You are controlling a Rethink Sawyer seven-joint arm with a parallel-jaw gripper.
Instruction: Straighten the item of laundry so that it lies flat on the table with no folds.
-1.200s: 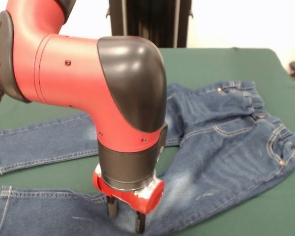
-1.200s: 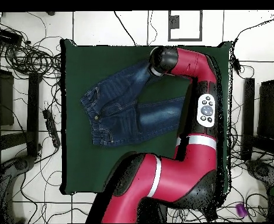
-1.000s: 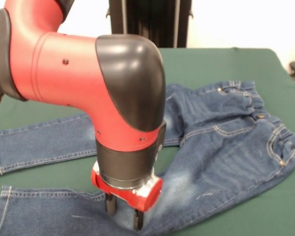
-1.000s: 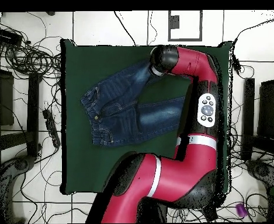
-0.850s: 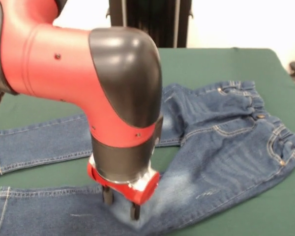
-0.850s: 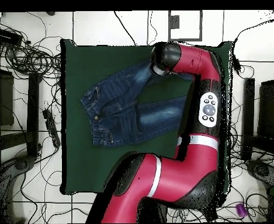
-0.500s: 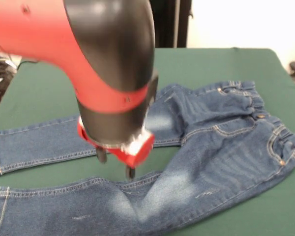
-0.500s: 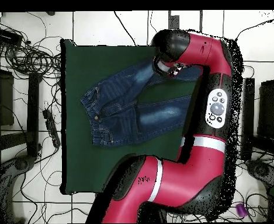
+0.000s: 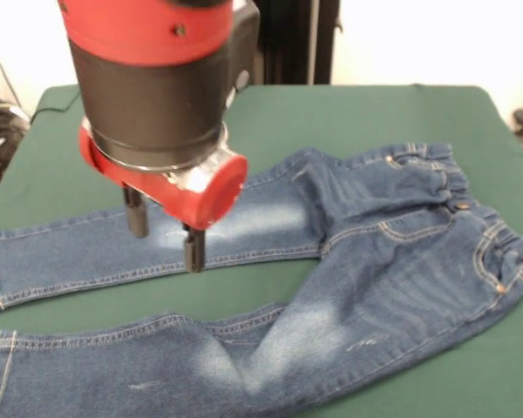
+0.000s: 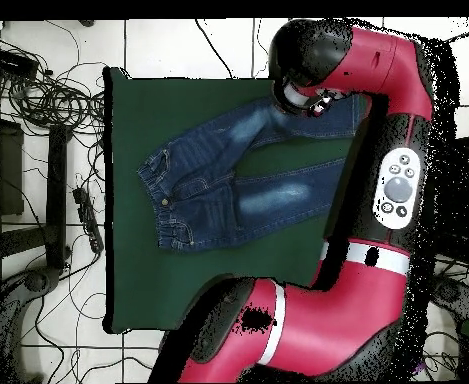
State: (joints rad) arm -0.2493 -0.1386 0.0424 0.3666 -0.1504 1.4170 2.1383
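Jaws above the far leg of the jeans [image 9: 349,261]

Gripper [image 9: 164,235] hangs empty, jaws wide open, over that leg; both legs run lengthwise across the green bench [image 9: 375,109], waistband opposite.

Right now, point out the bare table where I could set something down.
Bare table lies beyond the jeans' waistband, and there is a narrow green wedge between the two legs. In the overhead view, a wide strip borders the waistband. It is crowded under the open tool, over the far leg.
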